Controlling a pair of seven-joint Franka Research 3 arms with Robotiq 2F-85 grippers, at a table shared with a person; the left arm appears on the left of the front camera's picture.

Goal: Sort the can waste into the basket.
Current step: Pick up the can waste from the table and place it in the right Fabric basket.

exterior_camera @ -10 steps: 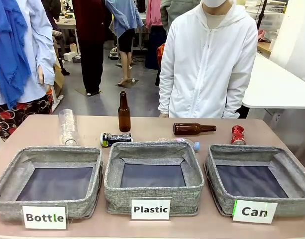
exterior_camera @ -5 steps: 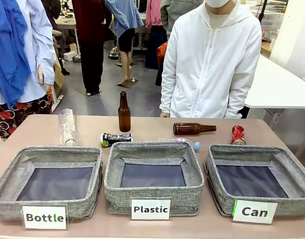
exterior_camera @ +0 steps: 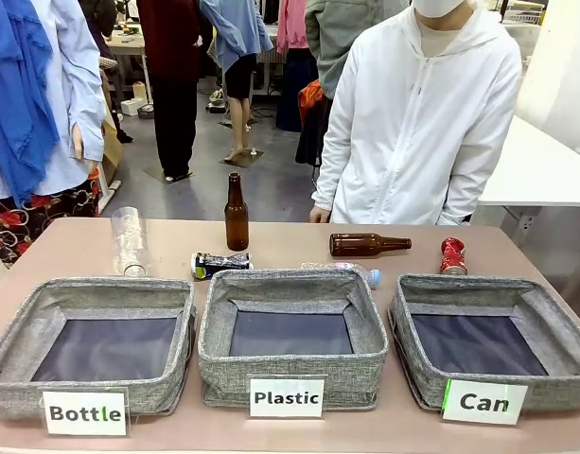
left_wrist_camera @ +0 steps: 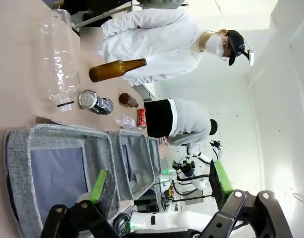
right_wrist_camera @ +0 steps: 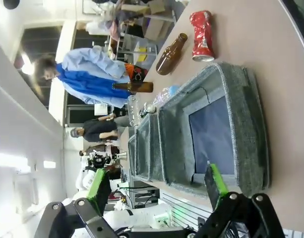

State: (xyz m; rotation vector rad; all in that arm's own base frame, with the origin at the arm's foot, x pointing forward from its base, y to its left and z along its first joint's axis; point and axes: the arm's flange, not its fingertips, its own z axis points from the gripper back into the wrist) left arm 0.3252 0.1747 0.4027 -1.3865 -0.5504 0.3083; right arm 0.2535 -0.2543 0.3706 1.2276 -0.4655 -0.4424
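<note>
Grey woven baskets are sitting in a row along the near edge of the table (exterior_camera: 290, 236). The Can basket (exterior_camera: 417, 369) is standing at the right end, its dark floor lying bare. The red can (exterior_camera: 451, 255) is lying just beyond that basket's far rim, near the table's right edge, with bare tabletop lying open around it. The black can (exterior_camera: 219, 264) is lying on its side well to the left, just behind the gap between the Bottle basket (exterior_camera: 15, 345) and the Plastic basket (exterior_camera: 290, 369). An upright brown bottle (exterior_camera: 237, 213) is standing behind the black can. A second brown bottle (exterior_camera: 365, 245) is lying between the two cans, and a clear bottle (exterior_camera: 129, 241) is lying near the left edge. Another clear bottle (exterior_camera: 356, 270) is lying just behind the Plastic basket's far rim. A person (exterior_camera: 422, 123) in white is standing at the far side. The left gripper (left_wrist_camera: 159, 182) is hanging with its fingers spread wide and nothing between them, the Bottle basket lying just ahead of it. The right gripper (right_wrist_camera: 156, 186) is holding its fingers wide apart too, empty, by the Can basket's near wall.
</note>
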